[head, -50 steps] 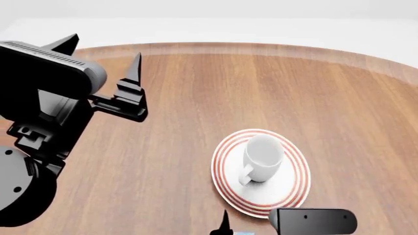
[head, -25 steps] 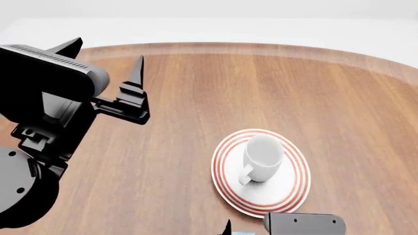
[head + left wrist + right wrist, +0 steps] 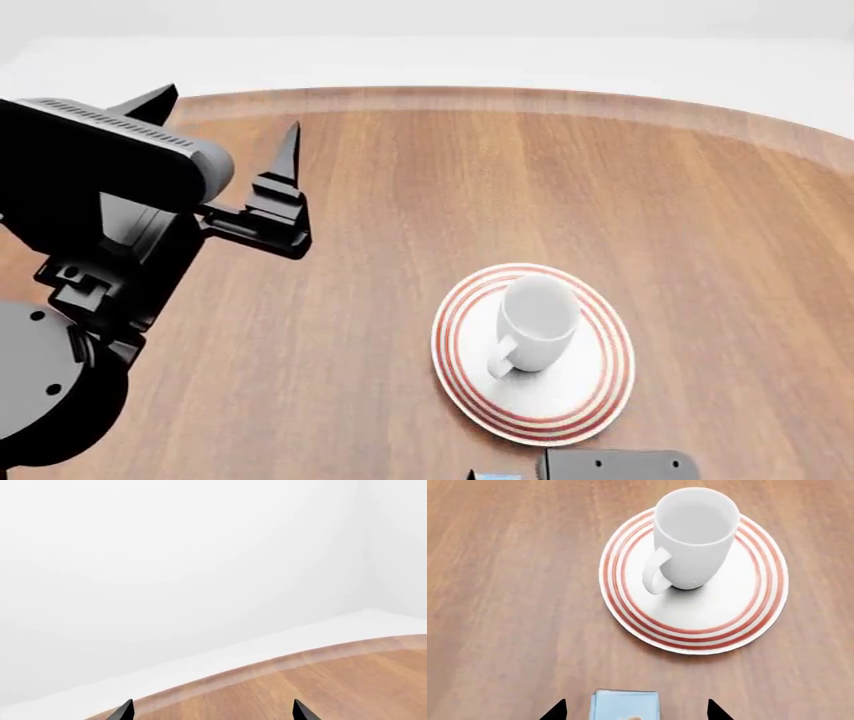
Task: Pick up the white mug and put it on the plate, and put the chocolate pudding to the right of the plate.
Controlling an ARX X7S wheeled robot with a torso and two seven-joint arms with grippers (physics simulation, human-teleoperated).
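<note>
White mug [image 3: 537, 322] upright on the plate [image 3: 595, 392], handle [image 3: 654, 573] turned toward the near-left side in the head view. Plate flat on the wooden table [image 3: 534, 180], in the near-right part of it.

Chocolate pudding [image 3: 624, 706] flat on the table, just near of the plate's left half, apart from the rim. Only a light-blue end showing in the right wrist view; a sliver of the same blue [image 3: 497, 476] at the bottom edge of the head view. So far not to the right of the plate.

Right gripper [image 3: 635, 711] low at the near edge, above the pudding. Fingertips [image 3: 555, 711] spread wide, one on each side of the carton with a gap of bare wood on both sides; released, grasping nothing. In the head view only a dark block of the right arm [image 3: 614, 465], just near of the plate.

Left gripper [image 3: 220, 115] raised at the far-left of the table, well apart from plate and mug. Two pointed tips [image 3: 301, 712] set well apart in the left wrist view, nothing between them: released, empty. Beyond them the curved table edge [image 3: 267, 667] and a plain white background.
</note>
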